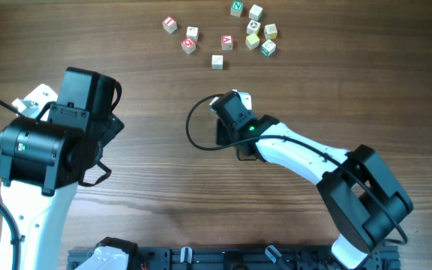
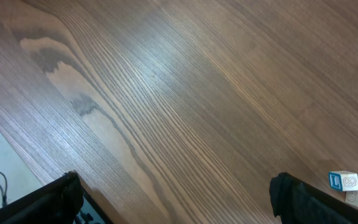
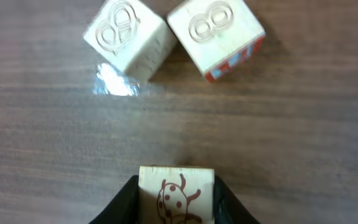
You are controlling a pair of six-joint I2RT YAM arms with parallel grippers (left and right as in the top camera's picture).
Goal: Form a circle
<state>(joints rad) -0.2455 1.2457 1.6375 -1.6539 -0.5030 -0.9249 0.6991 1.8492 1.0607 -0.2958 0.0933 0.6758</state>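
A dark brown wood-grain table (image 1: pixel 148 172) fills all three views, with a glare patch on it in the right wrist view.

The circle (image 3: pixel 211 37) shows as no true ring, only three pale wooden cubes in the right wrist view. Two sit at the top of that frame, so close that no gap shows between them. The left cube (image 3: pixel 126 37) has an engraved knot on top. The right cube (image 3: pixel 225 28) bears the same knot and has red and blue marks on its lower side. The third, a ladybird cube (image 3: pixel 176 186), sits at the bottom centre, apart from the pair. The right gripper (image 3: pixel 176 202) has its jaws closed on the ladybird cube's two sides.

In the overhead view the right gripper (image 1: pixel 232 103) is at mid-frame and hides these cubes. A black cable (image 1: pixel 190 127) loops beside it on the left.

A looser scatter of letter cubes (image 1: pixel 227 42) with red, green and yellow marks lies along the top of the overhead frame, well apart from the gripper.

The left gripper (image 2: pixel 176 196) hangs over bare wood with its jaws spread wide, its black fingers in the bottom corners of the left wrist frame. A blue-marked cube (image 2: pixel 344 180) and a pale one sit together at that frame's lower right. I cannot tell which overhead cubes they are.
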